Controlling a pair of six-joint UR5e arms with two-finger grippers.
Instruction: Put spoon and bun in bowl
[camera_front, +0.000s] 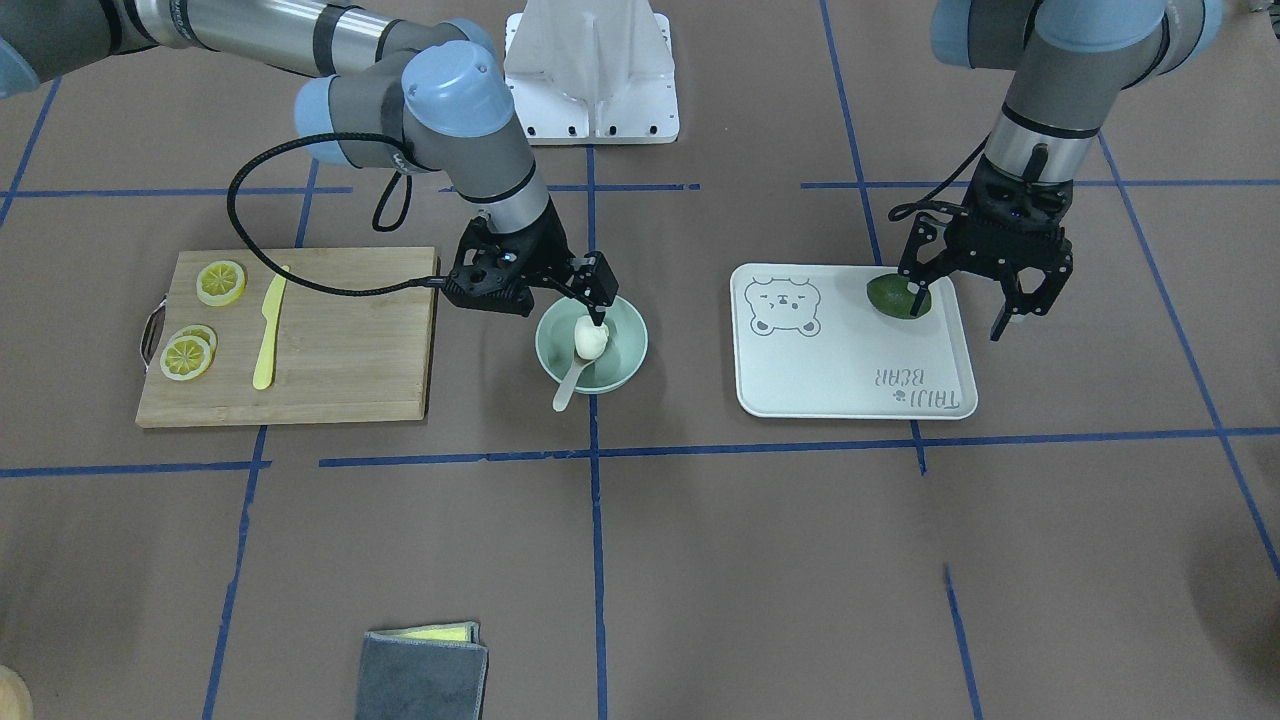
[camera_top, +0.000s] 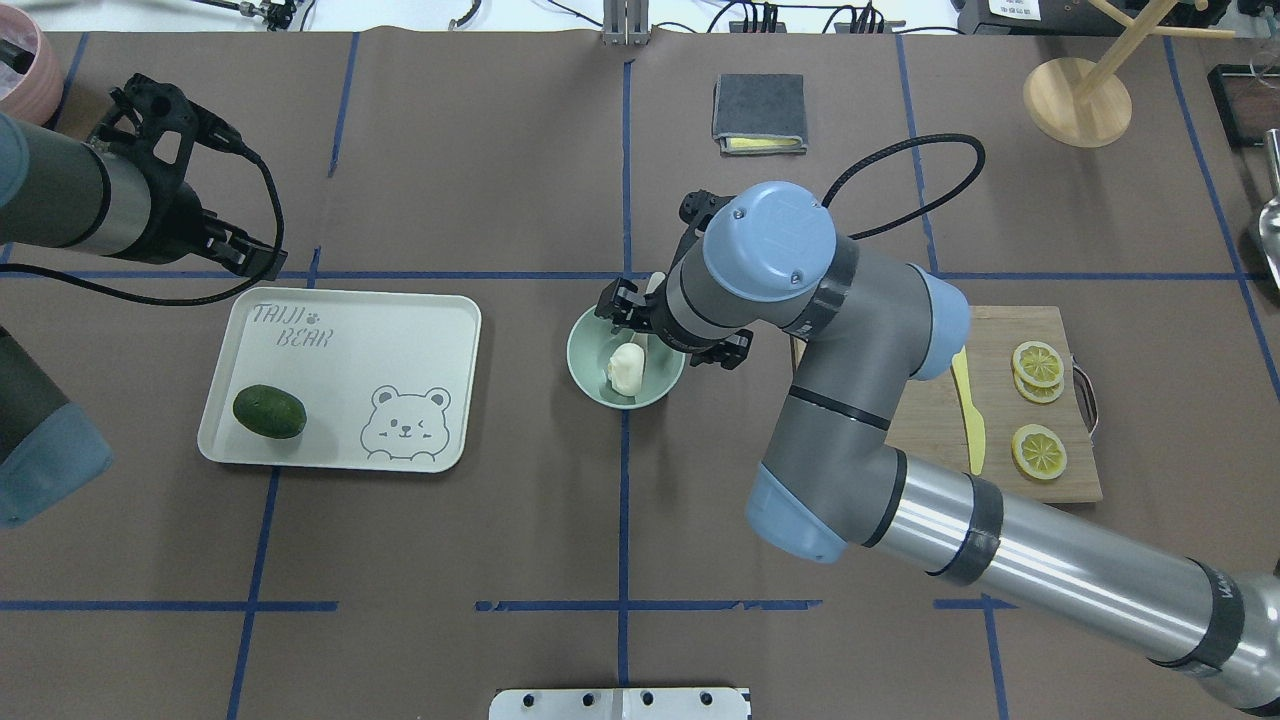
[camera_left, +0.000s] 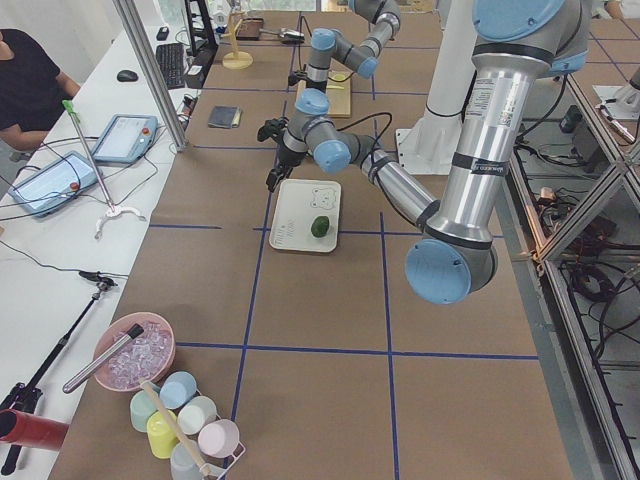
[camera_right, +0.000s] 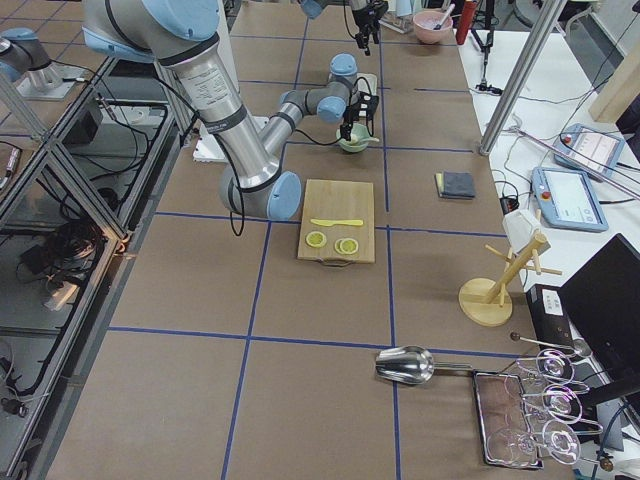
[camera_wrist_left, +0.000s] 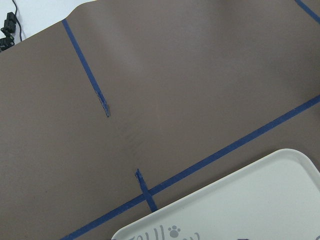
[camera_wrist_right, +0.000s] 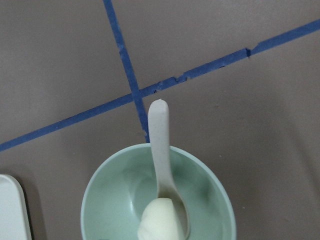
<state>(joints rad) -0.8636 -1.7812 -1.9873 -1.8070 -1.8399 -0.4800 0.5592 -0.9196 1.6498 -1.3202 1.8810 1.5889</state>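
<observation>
The right hand (camera_front: 597, 300) hangs over the mint-green bowl (camera_front: 630, 362) at the centre of the brown surface (camera_front: 760, 560). Its fingers point down at the bun (camera_front: 590, 340), which sits inside the bowl on the scoop of the spoon (camera_front: 567, 388). The fingers are open and do not grip the bun. The spoon's handle leans on the bowl's rim and juts past it toward the operators' side. Bare surface rings the bowl, with the cutting board (camera_front: 350, 350) near on one flank and the white tray (camera_front: 850, 370) near on the other. The left hand (camera_front: 955, 300) is raised clear of the surface by the tray's outer end, fingers spread wide and empty, with a dark green fruit (camera_front: 898, 297) on the tray below. The overhead view hides most of the right hand under the arm. The right wrist view shows no fingers, but shows the handle crossing the rim toward a taped cross. The left wrist view catches only tape lines and a tray corner.
</observation>
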